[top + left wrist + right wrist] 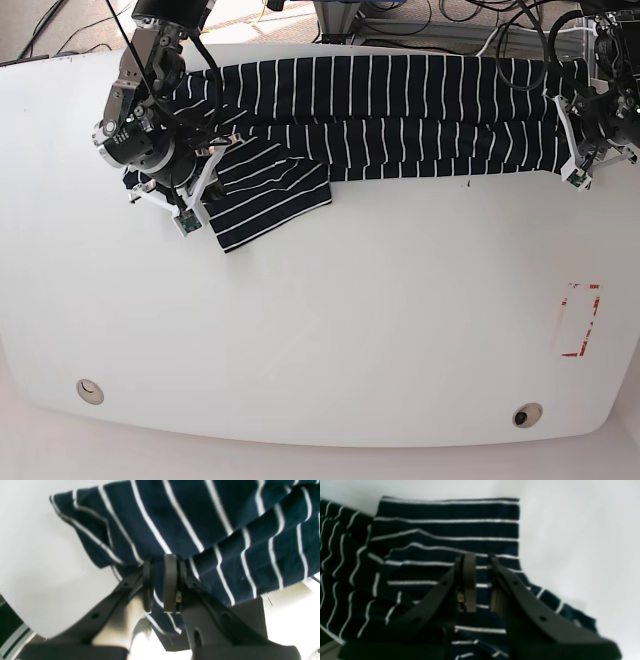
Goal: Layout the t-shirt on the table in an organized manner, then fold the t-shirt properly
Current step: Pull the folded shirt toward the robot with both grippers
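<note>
White table (330, 330) carries the limp, light t-shirt (400, 115) bunched along its twelve o'clock edge, both the left gripper (161, 583) and right gripper (480, 582) clenched on hem folds, sensible holds for soft cloth.

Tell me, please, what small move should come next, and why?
Probably lift and draw both arms toward the near edge: the left gripper and right gripper are each shut on the t-shirt, which lies bunched along the table's far edge.

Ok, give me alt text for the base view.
A navy white-striped t-shirt lies bunched in a long band across the far side of a white table, one sleeve splayed out. A robot end effector grips each end: right, left.
</note>
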